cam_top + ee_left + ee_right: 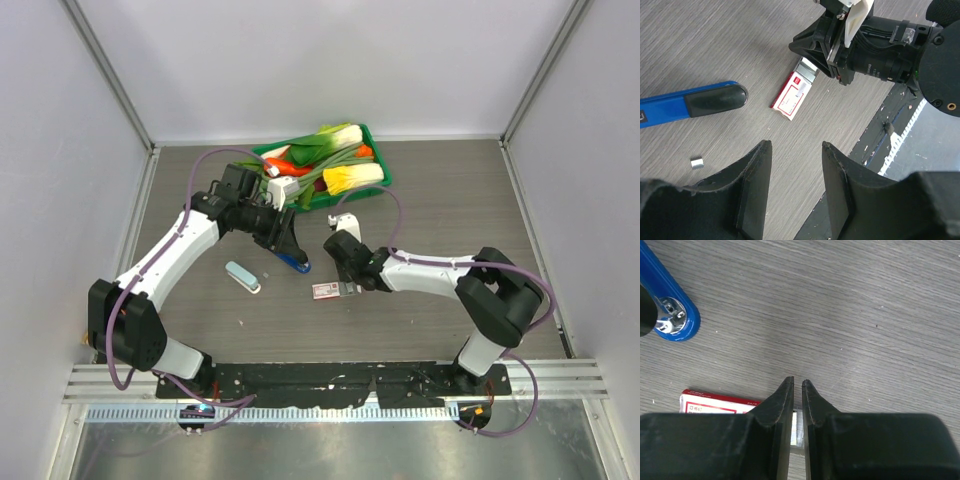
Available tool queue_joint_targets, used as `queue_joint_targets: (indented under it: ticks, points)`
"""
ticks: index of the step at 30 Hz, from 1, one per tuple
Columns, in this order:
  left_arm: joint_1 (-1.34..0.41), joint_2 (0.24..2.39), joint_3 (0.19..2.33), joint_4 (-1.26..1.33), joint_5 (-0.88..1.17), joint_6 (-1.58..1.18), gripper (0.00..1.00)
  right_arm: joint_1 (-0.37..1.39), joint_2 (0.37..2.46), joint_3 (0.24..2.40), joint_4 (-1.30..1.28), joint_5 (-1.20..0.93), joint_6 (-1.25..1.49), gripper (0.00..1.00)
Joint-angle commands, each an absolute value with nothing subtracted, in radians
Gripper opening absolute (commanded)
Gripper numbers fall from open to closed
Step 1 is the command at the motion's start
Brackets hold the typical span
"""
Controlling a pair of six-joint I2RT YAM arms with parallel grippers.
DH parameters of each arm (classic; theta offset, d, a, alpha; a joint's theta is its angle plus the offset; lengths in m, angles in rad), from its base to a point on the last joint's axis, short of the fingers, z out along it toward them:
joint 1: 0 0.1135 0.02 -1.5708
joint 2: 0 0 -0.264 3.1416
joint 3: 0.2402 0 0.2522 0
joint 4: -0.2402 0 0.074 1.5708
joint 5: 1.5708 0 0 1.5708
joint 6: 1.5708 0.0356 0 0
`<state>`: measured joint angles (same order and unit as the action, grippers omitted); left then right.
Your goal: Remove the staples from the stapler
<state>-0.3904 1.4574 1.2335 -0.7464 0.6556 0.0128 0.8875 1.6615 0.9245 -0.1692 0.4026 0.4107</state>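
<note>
The dark blue stapler [297, 264] with a black part lies on the table; it shows at the left of the left wrist view [690, 102], and its blue end shows in the right wrist view [677, 315]. My left gripper [796, 146] is open and empty, well above the table near the stapler [288, 248]. My right gripper [796, 382] is nearly shut and empty, held low over a thin silvery strip of staples [797, 428] at the end of the red-and-white carton [790, 97]. The strip also shows in the left wrist view [808, 72]. A tiny silvery piece [696, 162] lies loose on the table.
A pale blue-and-white oblong object [242, 277] lies left of the stapler. A green tray [385, 180] of toy vegetables stands at the back. The carton [325, 291] lies between the two grippers. The black base rail [340, 375] runs along the near edge.
</note>
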Motion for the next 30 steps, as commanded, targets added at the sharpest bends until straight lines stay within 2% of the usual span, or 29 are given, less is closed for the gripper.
queue_joint_targets:
  ticks: [1, 20, 30]
  points:
    - [-0.388, 1.453, 1.244, -0.747, 0.68, 0.032, 0.48, 0.884, 1.667, 0.911, -0.138, 0.42, 0.399, 0.17]
    - [-0.39, 1.465, 1.244, -0.747, 0.675, 0.031, 0.48, 0.888, 1.572, 0.818, -0.135, 0.409, 0.443, 0.15]
    - [-0.414, 1.468, 1.197, -0.738, 0.586, 0.133, 0.48, 0.851, 1.467, 0.821, -0.199, 0.447, 0.455, 0.19]
